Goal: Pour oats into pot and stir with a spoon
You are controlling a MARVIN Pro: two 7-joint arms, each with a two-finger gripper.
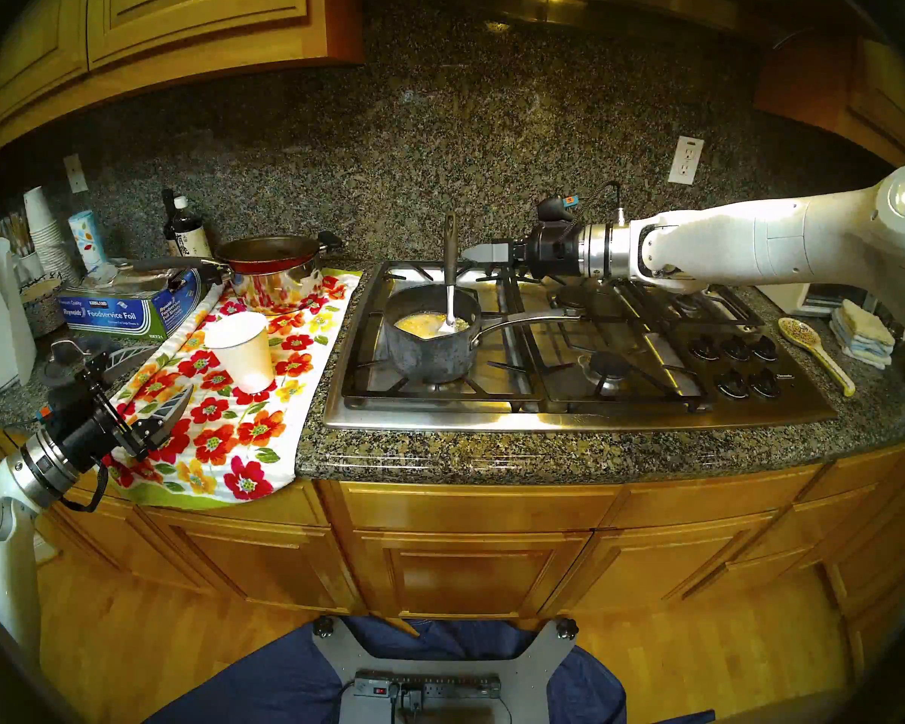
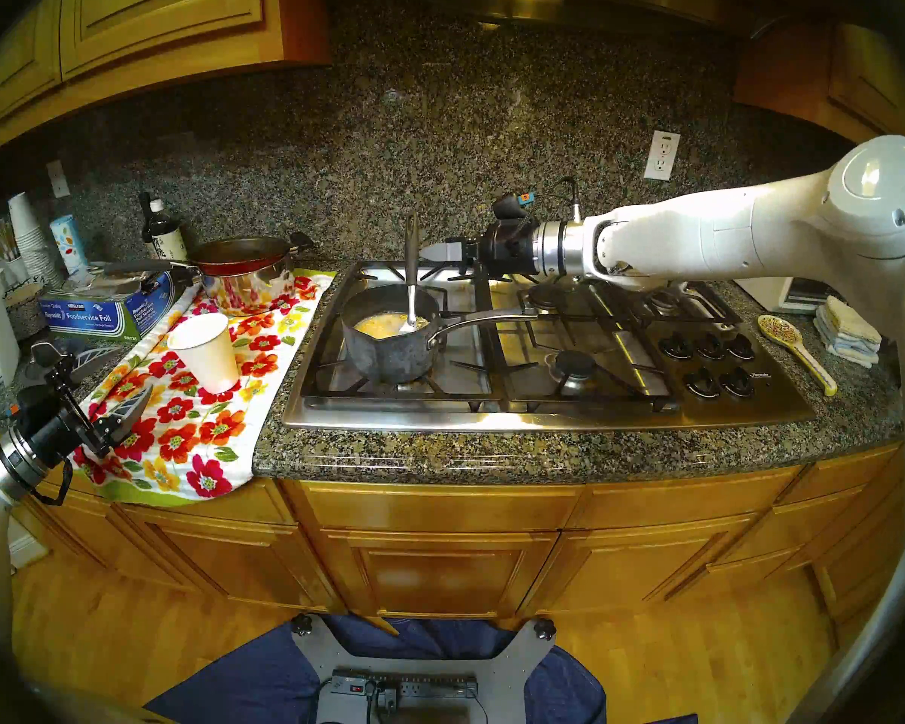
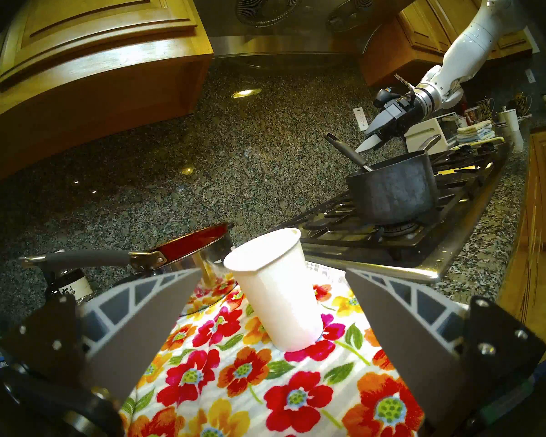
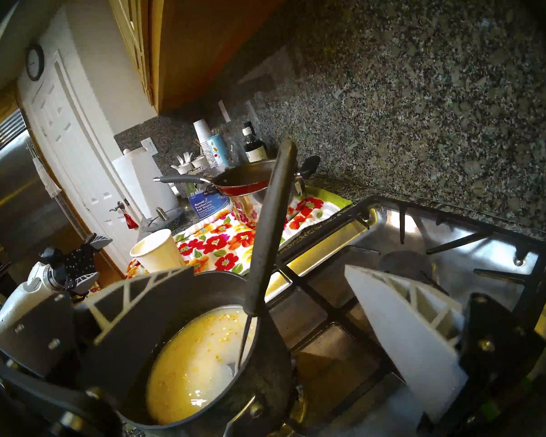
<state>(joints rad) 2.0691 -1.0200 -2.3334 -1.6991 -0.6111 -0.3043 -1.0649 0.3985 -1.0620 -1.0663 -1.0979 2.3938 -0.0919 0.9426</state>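
pot (image 1: 432, 341) on front-left burner, oats (image 4: 224, 327) floating in yellowish liquid | spoon (image 1: 449, 268) propped against far rim, bowl submerged, unheld | right gripper (image 4: 265, 326) jaws spread, handle between them but untouched, likely poised to grasp for stirring | left gripper (image 3: 265, 304) jaws spread, empty, near cup (image 1: 244, 349) on towel (image 1: 220, 409)

The spoon (image 1: 449, 273) stands up out of the pot (image 1: 432, 336), blocking straight-down entry there. The right burners are bare, while a paper cup (image 1: 244, 349) and stacked pans (image 1: 270, 276) crowd the left tabletop (image 1: 440, 456).
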